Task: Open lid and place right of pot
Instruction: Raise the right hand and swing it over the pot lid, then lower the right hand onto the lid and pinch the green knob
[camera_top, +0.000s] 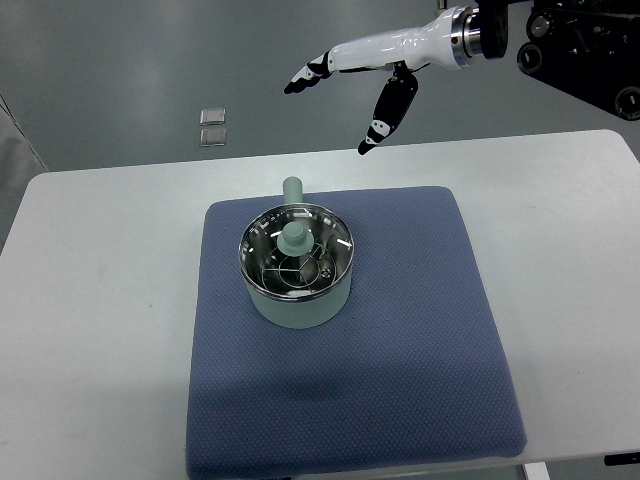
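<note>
Top view: my right hand (345, 85), fingers spread, holding nothing, hovers beyond the white tabletop (90, 300). Glass lid with mint knob (296, 238) sits on mint-green pot (297, 298), blue mat (400, 380), below-left of the hand.

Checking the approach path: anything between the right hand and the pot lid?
Nothing in the top view. The right hand hangs open beyond the table's far edge; between it and the lid on the pot lie only bare table and blue mat.
</note>
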